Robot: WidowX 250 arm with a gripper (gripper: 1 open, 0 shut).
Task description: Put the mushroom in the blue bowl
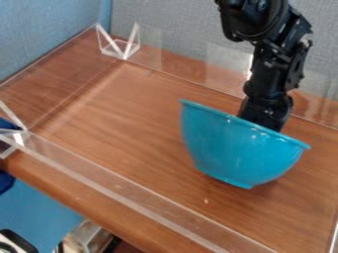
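Best to lift the black robot gripper straight and slowly, with jaws together and tips hidden, without tipping the tilted teal-blue bowl, mushroom out of sight, perhaps inside.

Moderate, even illumination falls across the brown wooden tabletop. A bright vertical glare streak marks the clear panel along the far edge, and paler reflections line the near transparent rim. The teal-blue bowl shows soft shading, with a darker patch of shadow beside its base. The black arm renders nearly without detail. Resolution is low, and fine edges appear soft throughout.
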